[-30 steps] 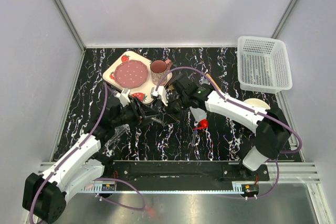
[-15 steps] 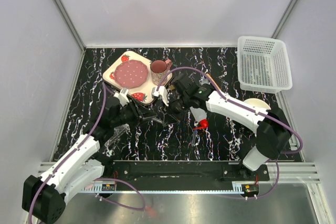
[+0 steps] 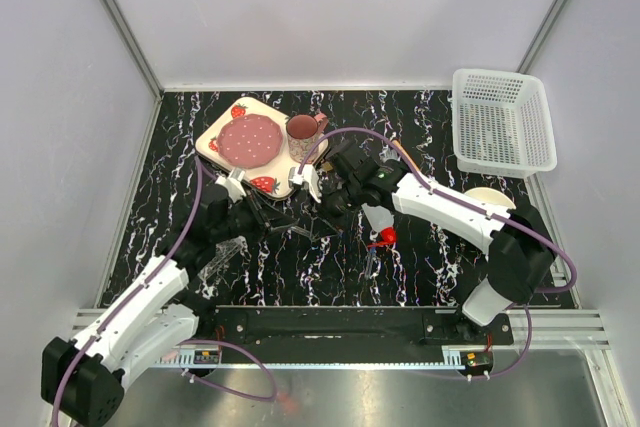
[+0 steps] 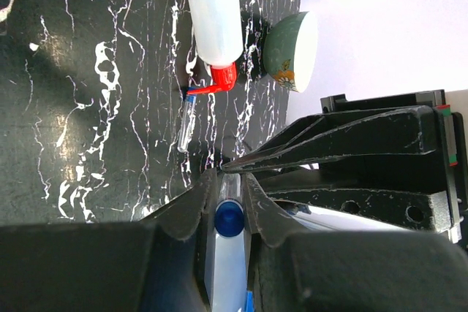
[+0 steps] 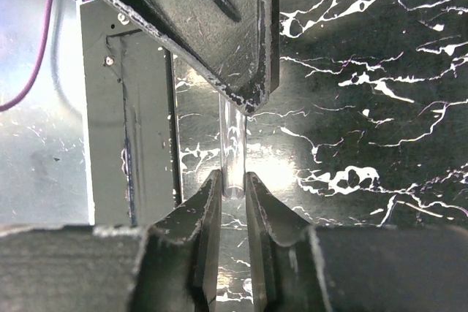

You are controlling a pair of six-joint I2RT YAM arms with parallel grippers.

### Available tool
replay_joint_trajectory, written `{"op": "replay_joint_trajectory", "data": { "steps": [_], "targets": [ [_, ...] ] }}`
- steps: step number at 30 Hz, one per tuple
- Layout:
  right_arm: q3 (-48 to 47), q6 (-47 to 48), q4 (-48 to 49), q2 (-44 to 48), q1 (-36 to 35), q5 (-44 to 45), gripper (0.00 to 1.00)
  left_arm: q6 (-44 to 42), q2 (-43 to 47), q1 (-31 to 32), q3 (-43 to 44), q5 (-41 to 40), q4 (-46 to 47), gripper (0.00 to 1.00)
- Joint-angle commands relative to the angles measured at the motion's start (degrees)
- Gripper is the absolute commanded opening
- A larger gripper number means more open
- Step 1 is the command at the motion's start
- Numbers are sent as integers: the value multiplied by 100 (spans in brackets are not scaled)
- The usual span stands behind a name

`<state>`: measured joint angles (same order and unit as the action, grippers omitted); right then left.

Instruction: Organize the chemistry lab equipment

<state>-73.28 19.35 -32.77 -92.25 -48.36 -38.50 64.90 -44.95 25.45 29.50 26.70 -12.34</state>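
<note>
The left gripper (image 4: 229, 177) is clenched on the blue-capped tube (image 4: 229, 218) at its cap end. The right gripper (image 5: 232, 174) pinches the clear opposite end (mid-table, left of the squeeze bottle (image 4: 213, 23)).

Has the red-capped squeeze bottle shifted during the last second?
No. The red-capped squeeze bottle lies at the same spot between the strawberry tray and the white basket as before.

Left hand (image 3: 298, 229) and right hand (image 3: 316, 217), joined on one tube (image 4: 229, 218), bar mid-table; tray (image 3: 210, 144) and mug (image 3: 302, 129) crowd behind, squeeze bottle (image 3: 378, 219) beside. More things lie toward the basket (image 3: 503, 122).
</note>
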Motion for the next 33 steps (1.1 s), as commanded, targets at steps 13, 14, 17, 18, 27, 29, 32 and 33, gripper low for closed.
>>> {"op": "replay_joint_trajectory", "data": {
  "steps": [13,14,17,18,27,29,32,33],
  "targets": [
    [-12,648,-247,593,616,-114,91,-1840,75,12,1664,-2992,-3501,4],
    [23,666,-247,716,695,-114,94,-1902,39,12,1743,-3369,-3608,4],
    [208,684,-247,935,968,-61,99,-2060,-128,12,2033,-4073,-3934,4],
    [339,701,-238,989,1030,-35,99,-2087,-172,12,2138,-4224,-3995,4],
    [999,640,-45,1455,1821,-306,100,-2166,-620,12,2069,-5473,-3926,2],
    [1104,622,25,1481,2031,-395,100,-2166,-638,4,1912,-5639,-3706,2],
    [1192,631,34,1446,2216,-491,100,-2201,-717,-14,1753,-5772,-3399,2],
    [1210,631,43,1429,2252,-544,100,-2210,-787,-23,1718,-5807,-3346,2]
  ]
}}
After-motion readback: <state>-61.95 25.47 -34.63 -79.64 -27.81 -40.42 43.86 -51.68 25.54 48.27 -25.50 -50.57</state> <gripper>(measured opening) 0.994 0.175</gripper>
